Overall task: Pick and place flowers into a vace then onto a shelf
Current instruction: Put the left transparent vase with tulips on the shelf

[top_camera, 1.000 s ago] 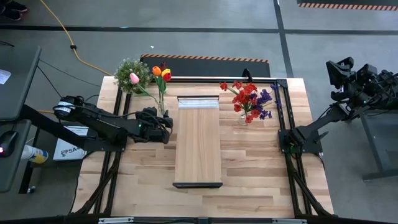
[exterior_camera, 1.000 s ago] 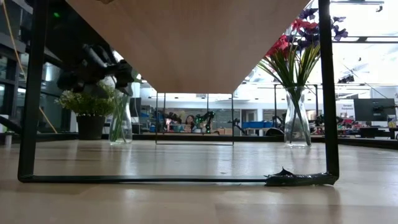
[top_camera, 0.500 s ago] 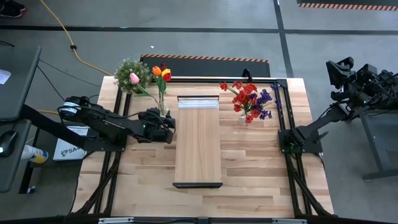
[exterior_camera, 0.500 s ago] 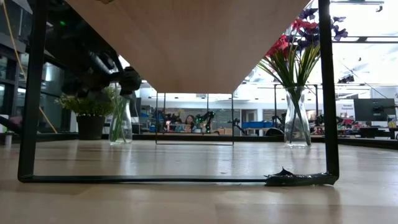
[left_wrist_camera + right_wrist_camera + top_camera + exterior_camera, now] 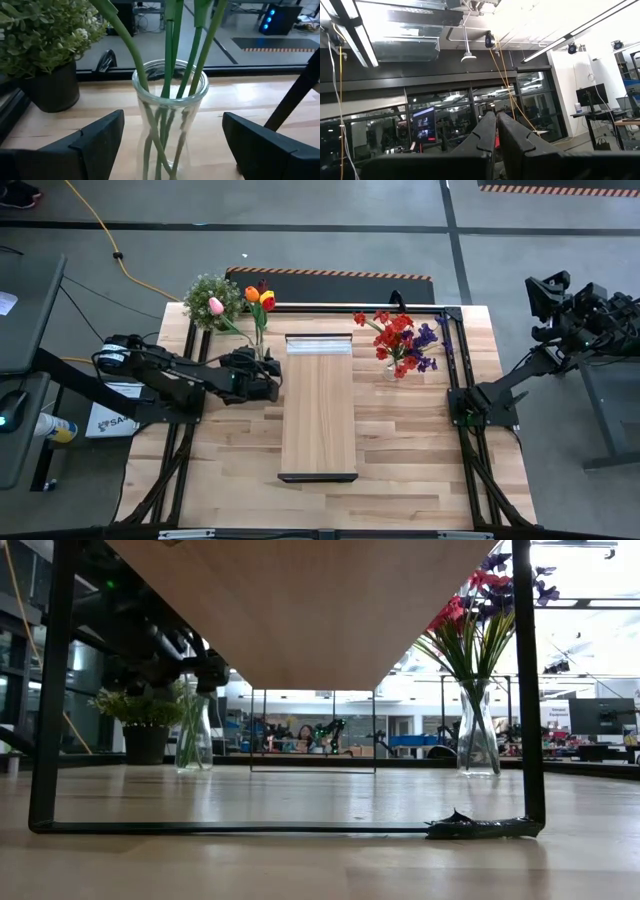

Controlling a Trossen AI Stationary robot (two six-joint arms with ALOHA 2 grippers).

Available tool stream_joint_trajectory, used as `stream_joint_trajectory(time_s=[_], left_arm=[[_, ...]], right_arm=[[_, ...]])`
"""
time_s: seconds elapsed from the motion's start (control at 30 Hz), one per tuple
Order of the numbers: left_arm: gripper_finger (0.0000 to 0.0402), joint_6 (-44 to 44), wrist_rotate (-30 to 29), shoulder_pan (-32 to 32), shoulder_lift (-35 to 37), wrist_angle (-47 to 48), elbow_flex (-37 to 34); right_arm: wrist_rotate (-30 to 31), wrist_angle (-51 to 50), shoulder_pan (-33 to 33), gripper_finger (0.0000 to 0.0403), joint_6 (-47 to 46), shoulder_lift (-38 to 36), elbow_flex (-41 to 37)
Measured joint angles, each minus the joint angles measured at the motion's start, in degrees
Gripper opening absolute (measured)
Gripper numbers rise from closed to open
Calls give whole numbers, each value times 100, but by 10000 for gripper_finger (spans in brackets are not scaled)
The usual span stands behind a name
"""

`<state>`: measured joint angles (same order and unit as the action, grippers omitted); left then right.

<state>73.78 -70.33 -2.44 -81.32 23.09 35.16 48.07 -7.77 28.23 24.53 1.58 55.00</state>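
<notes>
Step in hand: left gripper [image 5: 170,145] stood at the glass vase of tulips [image 5: 170,125], lining up to grasp it — judged the lead-in to lifting it toward the shelf [image 5: 318,405]
Left fingers: spread wide, one on each side of the vase, neither touching the glass; nothing held
Right gripper [image 5: 496,145]: parked off the table's right side, pointing up at the room's ceiling, fingers pressed together, empty
Vase position: on the table just beside the shelf's left edge, near its pale-strip end; potted plant [image 5: 208,298] close behind it
How to do it well: I would centre the glass between the fingers and close on the body below the flared rim, not on the stems; squeeze gently — glass is slick — and lift straight up so the top-heavy stems do not tip it
Risk: brushing the potted plant or the shelf edge on the way up
Count, vases: two, the second with red and purple sprays [image 5: 402,340] right of the shelf
Count, tulip blooms: four clearly seen from above, pink, orange, yellow and red; a darker fifth uncertain
Count, stems at the rim: about four
Count, shelves: one
Count, potted plants: one
</notes>
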Motion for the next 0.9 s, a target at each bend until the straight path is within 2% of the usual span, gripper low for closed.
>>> stream_joint_trajectory(time_s=[0.73, 0.9], left_arm=[[372, -52, 68, 362, 0, -253, 0], [372, -408, 180, 524, 0, -416, 0]], right_arm=[[0, -2, 0, 12, 106, 0, 0], [0, -2, 0, 12, 106, 0, 0]])
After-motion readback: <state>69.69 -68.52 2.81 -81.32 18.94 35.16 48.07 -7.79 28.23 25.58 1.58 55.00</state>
